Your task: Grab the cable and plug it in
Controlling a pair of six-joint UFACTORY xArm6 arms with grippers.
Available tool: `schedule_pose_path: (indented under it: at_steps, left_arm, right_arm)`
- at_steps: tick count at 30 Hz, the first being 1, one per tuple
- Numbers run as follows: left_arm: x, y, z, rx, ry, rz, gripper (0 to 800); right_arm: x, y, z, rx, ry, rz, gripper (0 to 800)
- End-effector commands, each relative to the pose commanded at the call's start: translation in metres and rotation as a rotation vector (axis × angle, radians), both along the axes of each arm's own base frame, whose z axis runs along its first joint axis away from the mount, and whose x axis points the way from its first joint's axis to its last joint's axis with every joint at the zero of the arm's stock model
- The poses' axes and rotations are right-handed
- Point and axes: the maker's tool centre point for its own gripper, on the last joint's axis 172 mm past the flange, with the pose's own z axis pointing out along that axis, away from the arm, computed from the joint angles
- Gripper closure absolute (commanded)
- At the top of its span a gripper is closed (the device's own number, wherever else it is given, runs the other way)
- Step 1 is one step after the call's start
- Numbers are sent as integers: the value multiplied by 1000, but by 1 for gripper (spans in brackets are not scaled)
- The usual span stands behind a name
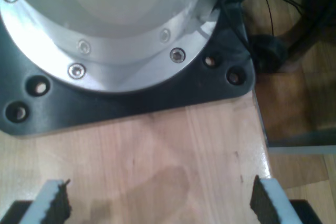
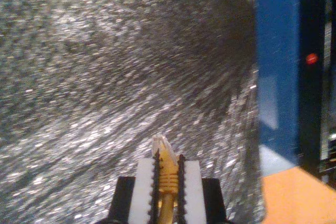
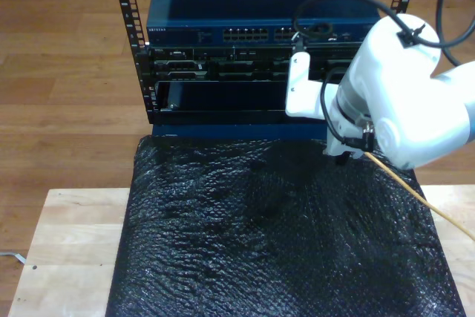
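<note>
The cable is yellow-orange with a clear plug at its tip, and my second gripper is shut on it just behind the plug. The plug points out over a black crinkled sheet, with a blue device off to one side. In the exterior view the white second arm hangs in front of the rack at the right, and the cable trails from it toward the exterior view's right edge. My first gripper stands open over bare wood, nothing between its fingers.
A rack holds a blue network switch with a row of ports at the back. The black sheet covers most of the wooden table. An arm's silver base on a black plate lies ahead of my first gripper.
</note>
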Motion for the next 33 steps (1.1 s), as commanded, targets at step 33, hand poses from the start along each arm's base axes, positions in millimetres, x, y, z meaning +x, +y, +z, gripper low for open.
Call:
schedule_pose_path:
  at_steps: [33]
  left_arm:
    - [0, 0, 0, 0, -2, 0, 1]
  right_arm:
    - [38, 15, 54, 99, -438, 135, 800]
